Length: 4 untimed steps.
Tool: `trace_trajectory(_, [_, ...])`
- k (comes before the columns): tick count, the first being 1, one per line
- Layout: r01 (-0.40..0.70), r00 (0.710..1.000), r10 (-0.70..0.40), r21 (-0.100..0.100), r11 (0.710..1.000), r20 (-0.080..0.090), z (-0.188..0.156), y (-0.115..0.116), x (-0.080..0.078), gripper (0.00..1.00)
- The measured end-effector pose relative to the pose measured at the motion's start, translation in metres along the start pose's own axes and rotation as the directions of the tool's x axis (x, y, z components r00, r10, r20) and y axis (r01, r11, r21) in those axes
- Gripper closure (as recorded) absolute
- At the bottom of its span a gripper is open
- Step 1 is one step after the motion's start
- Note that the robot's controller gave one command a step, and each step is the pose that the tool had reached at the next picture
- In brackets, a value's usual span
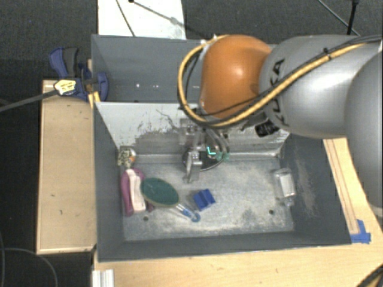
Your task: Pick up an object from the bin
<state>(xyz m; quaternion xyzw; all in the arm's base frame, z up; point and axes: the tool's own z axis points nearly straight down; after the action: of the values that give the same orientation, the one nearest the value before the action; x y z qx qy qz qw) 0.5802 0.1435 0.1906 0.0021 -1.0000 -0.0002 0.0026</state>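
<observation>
The end effector [192, 163] hangs low at the back middle of the bin [239, 220], whether wide or narrow I cannot tell, just beside a dark green-marked thing [214, 156], probably its target, since the blue block [204, 199] and green brush [158, 191] lie apart in front.

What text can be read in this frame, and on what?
"KUKA": dark letters on the silver arm, only partly legible.
Small patterned piece, far left: any print is too small to read.
Blue block, green disc: no text seen.
</observation>
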Motion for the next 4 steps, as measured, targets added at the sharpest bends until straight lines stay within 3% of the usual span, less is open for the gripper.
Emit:
trace_trajectory(1, [-0.061, 0.998, 0.061, 0.001, 0.998, -0.003, 0.038, -0.007, 0.089, 0.00])
trace_trajectory(2, [-0.285, 0.959, 0.285, 0.000, 0.959, 0.001, 0.122, 0.030, 0.075, 0.00])
trace_trajectory(3, [-0.289, 0.957, 0.289, -0.002, 0.957, 0.004, 0.121, 0.030, 0.074, 1.00])
trace_trajectory(4, [-0.278, 0.961, 0.278, -0.004, 0.961, 0.008, 0.120, 0.026, 0.062, 1.00])
